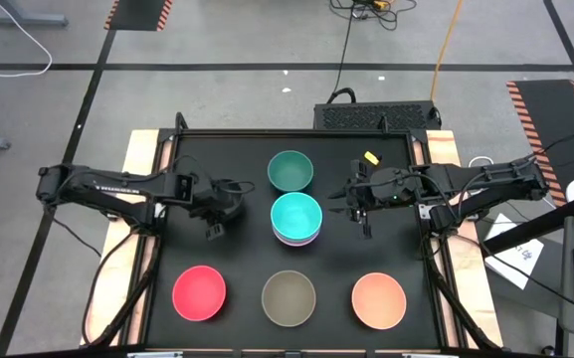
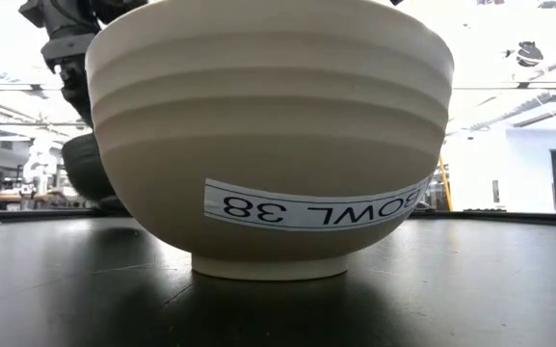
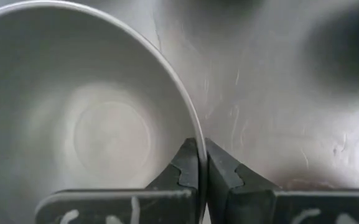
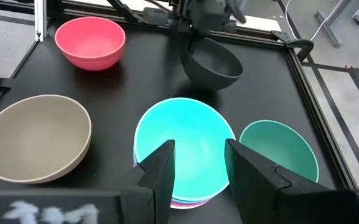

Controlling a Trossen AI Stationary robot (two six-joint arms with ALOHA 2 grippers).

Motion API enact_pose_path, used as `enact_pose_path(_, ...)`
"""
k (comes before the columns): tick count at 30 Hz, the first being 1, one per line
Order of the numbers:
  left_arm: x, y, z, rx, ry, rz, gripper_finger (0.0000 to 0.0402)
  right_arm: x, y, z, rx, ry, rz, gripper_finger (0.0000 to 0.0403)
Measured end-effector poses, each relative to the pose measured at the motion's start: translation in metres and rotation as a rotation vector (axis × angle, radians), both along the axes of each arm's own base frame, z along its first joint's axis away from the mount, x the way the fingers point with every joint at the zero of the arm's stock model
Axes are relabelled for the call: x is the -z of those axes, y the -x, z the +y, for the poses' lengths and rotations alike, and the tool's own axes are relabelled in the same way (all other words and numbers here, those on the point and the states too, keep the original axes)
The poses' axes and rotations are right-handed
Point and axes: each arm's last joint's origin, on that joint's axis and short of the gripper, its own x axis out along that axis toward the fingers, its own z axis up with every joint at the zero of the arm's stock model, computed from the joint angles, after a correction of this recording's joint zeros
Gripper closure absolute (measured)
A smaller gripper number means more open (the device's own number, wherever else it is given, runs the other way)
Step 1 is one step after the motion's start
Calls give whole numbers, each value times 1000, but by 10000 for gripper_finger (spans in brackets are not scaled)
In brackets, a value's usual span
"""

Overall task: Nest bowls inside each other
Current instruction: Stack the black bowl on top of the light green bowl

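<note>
My left gripper (image 3: 201,146) is shut on a black bowl (image 4: 211,63) at the table's left middle (image 1: 229,207). The bowl also shows in the low view (image 2: 87,169), behind the olive-grey bowl (image 2: 268,135). A stack topped by a light blue bowl (image 1: 296,216), with a magenta one under it, stands at the centre. My right gripper (image 4: 198,152) hovers open just right of the stack (image 1: 364,211), holding nothing. A teal bowl (image 1: 290,170) stands behind the stack. Red-pink (image 1: 199,293), olive-grey (image 1: 288,296) and peach-orange (image 1: 378,300) bowls stand in the near row. My left gripper pinches the black bowl's rim (image 3: 191,121), one finger (image 3: 180,165) inside the bowl and one finger (image 3: 224,168) outside. The fingers come from above, slanting down from the table's left. The bowl hangs below them, tilted, seemingly just clear of the table.
The black table top (image 1: 247,254) is framed by rails with wooden strips at the left and right edges. A small yellow item (image 1: 371,157) lies at the far right. Free room lies between the near row and the stack.
</note>
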Motion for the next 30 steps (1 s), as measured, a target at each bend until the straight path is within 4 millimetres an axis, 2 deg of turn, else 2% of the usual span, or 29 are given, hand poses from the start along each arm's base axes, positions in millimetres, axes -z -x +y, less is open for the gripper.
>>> enact_pose_path(10,-37,-8,2,10,-105,-82,397,0,0,0,0,0,0,273)
enact_pose_path(22,-112,-16,-7,56,-139,-206,397,15,-2,-3,18,1,31,273)
enact_pose_path(26,-131,-27,-10,70,-184,-187,397,17,-4,-3,18,0,12,273)
enact_pose_path(30,-144,-50,-14,110,-206,-190,397,16,-4,-3,19,-1,-3,273)
